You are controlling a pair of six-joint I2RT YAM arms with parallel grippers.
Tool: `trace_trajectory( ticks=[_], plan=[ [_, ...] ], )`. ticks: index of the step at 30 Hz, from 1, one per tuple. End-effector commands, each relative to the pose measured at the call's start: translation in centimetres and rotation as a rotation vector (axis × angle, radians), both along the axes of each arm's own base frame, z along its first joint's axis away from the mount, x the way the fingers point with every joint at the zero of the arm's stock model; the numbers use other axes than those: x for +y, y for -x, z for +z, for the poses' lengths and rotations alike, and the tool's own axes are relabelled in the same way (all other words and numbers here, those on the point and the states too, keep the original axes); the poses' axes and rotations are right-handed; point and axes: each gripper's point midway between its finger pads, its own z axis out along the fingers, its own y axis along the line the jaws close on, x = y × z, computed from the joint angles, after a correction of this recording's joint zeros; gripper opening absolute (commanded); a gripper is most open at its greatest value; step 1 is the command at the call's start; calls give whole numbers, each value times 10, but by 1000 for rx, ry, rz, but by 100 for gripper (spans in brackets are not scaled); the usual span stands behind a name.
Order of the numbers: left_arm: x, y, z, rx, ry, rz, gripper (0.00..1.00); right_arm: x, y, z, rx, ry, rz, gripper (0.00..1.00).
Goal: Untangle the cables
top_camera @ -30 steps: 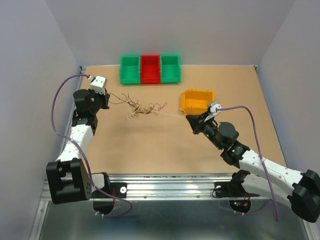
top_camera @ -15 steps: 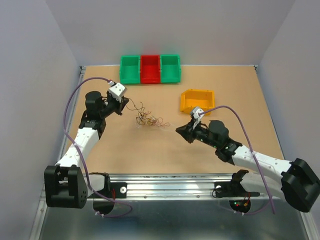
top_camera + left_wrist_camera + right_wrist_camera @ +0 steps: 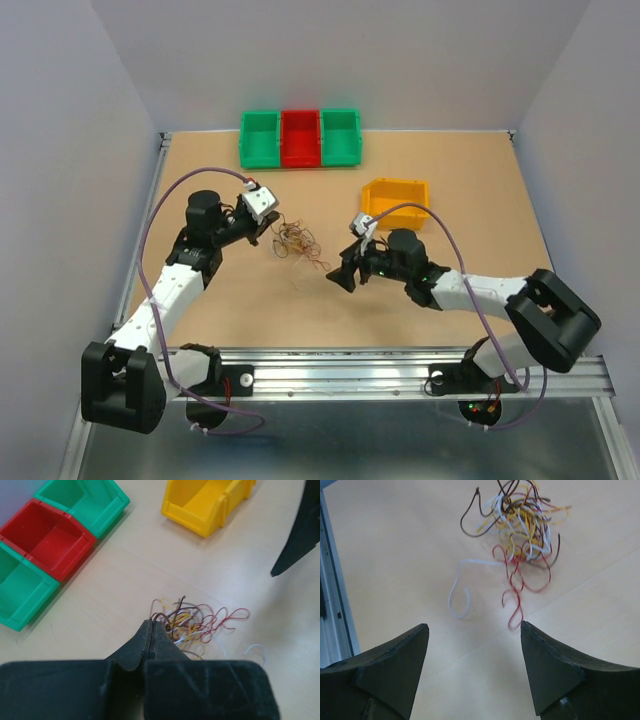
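The cables [image 3: 298, 242] lie as a small curly tangle of red, brown, yellow and white wires on the tan table, left of centre. My left gripper [image 3: 272, 228] is at the tangle's left edge. In the left wrist view it [image 3: 151, 623] is shut, with a dark brown wire of the cables [image 3: 200, 622] looping out from its tips. My right gripper [image 3: 340, 278] stands open just right of and nearer than the tangle. In the right wrist view it [image 3: 473, 626] holds nothing; the cables [image 3: 520, 525] lie ahead, and a red wire's end reaches its right fingertip [image 3: 527, 630].
A green bin [image 3: 260, 138], a red bin [image 3: 300, 138] and another green bin [image 3: 340, 136] stand in a row at the back. A yellow bin [image 3: 395, 200] sits right of centre, behind the right arm. The table's metal rail [image 3: 330, 580] shows at the left.
My left gripper moved right toward the centre, still shut on its wire. My right gripper swung left and opened, letting go of a stretched wire. The bundle drew together.
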Motion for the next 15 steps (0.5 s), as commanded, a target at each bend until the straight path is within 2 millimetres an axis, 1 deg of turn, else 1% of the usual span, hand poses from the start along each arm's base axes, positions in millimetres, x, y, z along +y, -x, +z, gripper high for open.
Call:
trace_trajectory(
  ticks=[1, 2, 4, 5, 6, 7, 8, 9, 10, 11, 12, 13, 15],
  plan=[
    [-6, 9, 14, -67, -2, -53, 0, 31, -30, 36, -106, -99, 14, 80],
    [-6, 10, 15, -64, -1, -55, 0, 38, -42, 31, -105, -94, -1, 80],
    [-8, 13, 15, -61, 0, -69, 0, 43, -52, 23, -105, -88, -27, 80],
    [-9, 15, 16, -65, 1, -77, 0, 46, -63, 28, -118, -98, -61, 80],
    [-10, 16, 16, -62, 1, -84, 0, 47, -68, 26, -121, -99, -75, 80],
    [-10, 17, 16, -63, 0, -90, 0, 51, -75, 17, -116, -92, -88, 80],
    [-12, 19, 15, -62, 0, -103, 0, 53, -79, 15, -113, -92, -98, 80],
    [-12, 21, 16, -64, 0, -106, 0, 59, -86, 19, -120, -104, -104, 80],
    [-14, 23, 17, -66, 2, -116, 0, 63, -90, 7, -100, -88, -108, 80],
    [-14, 24, 18, -72, 1, -119, 0, 66, -93, 1, -89, -83, -110, 79],
    [-14, 25, 19, -74, 1, -121, 0, 71, -94, -2, -85, -81, -101, 78],
    [-14, 26, 19, -75, 3, -122, 0, 77, -97, -9, -76, -76, -92, 77],
    [-15, 28, 22, -84, 7, -128, 0, 86, -97, -11, -71, -82, -66, 77]
  ],
)
